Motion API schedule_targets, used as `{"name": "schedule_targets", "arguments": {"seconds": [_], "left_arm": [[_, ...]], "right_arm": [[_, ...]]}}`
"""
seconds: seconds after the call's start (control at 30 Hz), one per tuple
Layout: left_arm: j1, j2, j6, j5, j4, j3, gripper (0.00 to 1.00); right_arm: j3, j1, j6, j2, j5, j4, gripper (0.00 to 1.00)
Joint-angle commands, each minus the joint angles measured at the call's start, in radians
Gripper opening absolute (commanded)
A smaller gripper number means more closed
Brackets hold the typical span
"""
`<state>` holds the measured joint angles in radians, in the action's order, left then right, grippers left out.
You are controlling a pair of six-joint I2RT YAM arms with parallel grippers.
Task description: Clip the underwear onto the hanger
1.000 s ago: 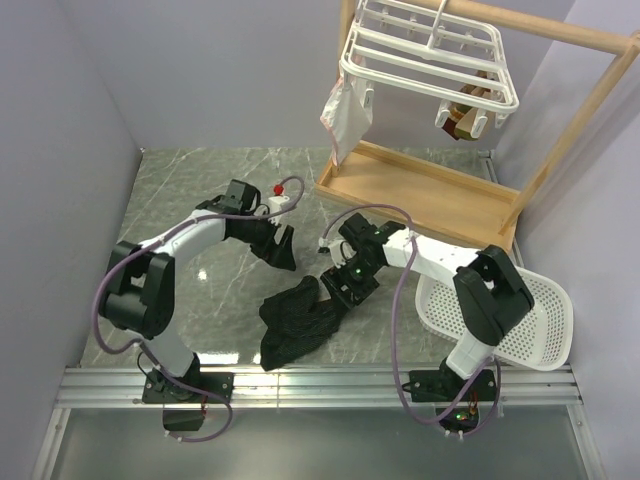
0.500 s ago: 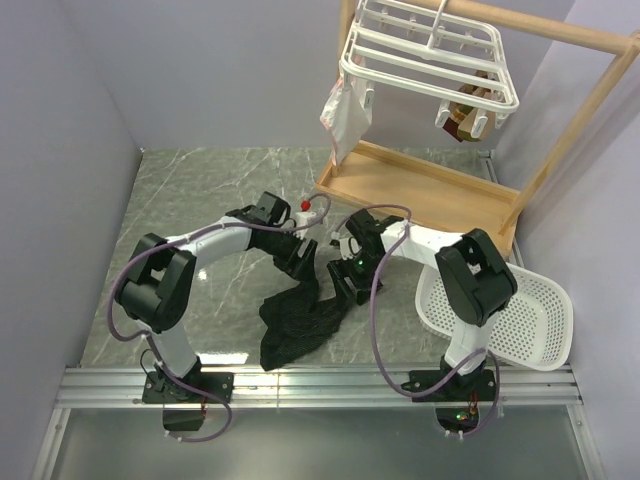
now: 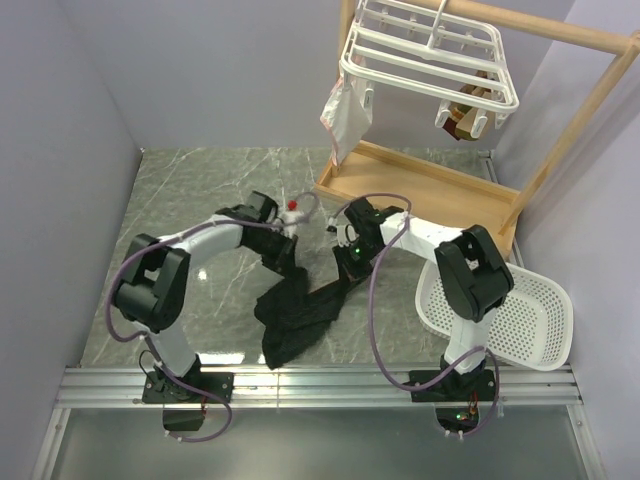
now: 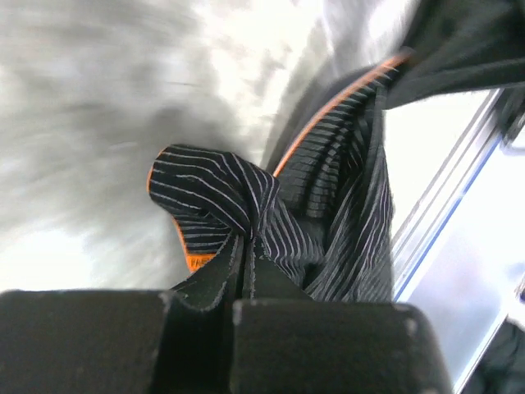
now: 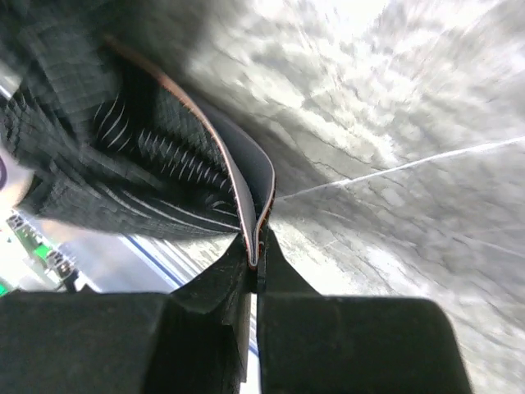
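The black underwear [image 3: 300,315] with thin orange trim hangs bunched between my two grippers, its lower part trailing toward the table's near edge. My left gripper [image 3: 287,262] is shut on a bunched fold of the striped fabric [image 4: 238,205]. My right gripper [image 3: 345,270] is shut on the orange-trimmed waistband edge [image 5: 250,222]. In both wrist views the jaws are pressed together with cloth pinched between them. The white hanger [image 3: 430,60], with its bars and small clips, hangs from the wooden frame at the back right, well away from both grippers.
A translucent pouch [image 3: 345,115] and a small brown item [image 3: 462,115] hang from the hanger's clips. The wooden frame's tray base [image 3: 420,190] lies behind my right arm. A white perforated basket [image 3: 525,320] sits at the right. A metal rail [image 3: 320,385] runs along the near edge.
Both grippers came together over the underwear's upper edge and shut on it. The fabric's top is now drawn up and sagging between them.
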<state>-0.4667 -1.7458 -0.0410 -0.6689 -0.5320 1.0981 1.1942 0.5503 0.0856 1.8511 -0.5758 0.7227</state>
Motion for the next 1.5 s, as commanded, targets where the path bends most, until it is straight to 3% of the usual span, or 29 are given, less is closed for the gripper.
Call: {"name": "schedule_targets", "arguments": {"seconds": [0.0,0.17,0.33,0.43,0.6,0.7,0.77,0.83,0.9,1.1,1.47], "left_arm": [[0.134,0.118,-0.036,-0.033,-0.032,0.088,0.00],[0.260,0.225,-0.230,-0.044,-0.167,0.117,0.00],[0.260,0.305,-0.394,0.041,-0.177,-0.116,0.00],[0.261,0.286,-0.424,0.129,-0.128,-0.217,0.00],[0.278,0.244,-0.410,0.160,-0.073,-0.256,0.00],[0.289,0.252,-0.428,0.158,-0.078,-0.256,0.10],[0.310,0.258,-0.473,0.123,-0.111,-0.244,0.33],[0.351,0.275,-0.488,0.046,-0.147,-0.213,0.55],[0.372,0.287,-0.487,-0.015,-0.169,-0.176,0.61],[0.385,0.281,-0.396,-0.050,-0.184,-0.113,0.68],[0.385,0.135,-0.241,-0.009,-0.151,-0.067,0.67]], "right_arm": [[0.091,-0.023,-0.040,-0.125,0.007,-0.011,0.00],[0.101,-0.033,-0.171,-0.249,0.082,-0.020,0.00],[0.001,-0.001,-0.257,-0.231,0.145,-0.032,0.00],[-0.034,0.034,-0.267,-0.169,0.198,-0.049,0.00],[-0.047,0.045,-0.242,-0.073,0.197,-0.074,0.00],[-0.054,0.046,-0.248,-0.066,0.182,-0.057,0.00],[-0.054,0.045,-0.254,-0.066,0.166,-0.040,0.04],[-0.051,0.045,-0.248,-0.069,0.140,-0.017,0.16],[-0.053,0.040,-0.235,-0.082,0.117,-0.006,0.30],[-0.035,0.002,-0.133,-0.086,0.013,0.027,0.50],[0.014,-0.104,-0.023,0.013,-0.096,0.020,0.54]]}}
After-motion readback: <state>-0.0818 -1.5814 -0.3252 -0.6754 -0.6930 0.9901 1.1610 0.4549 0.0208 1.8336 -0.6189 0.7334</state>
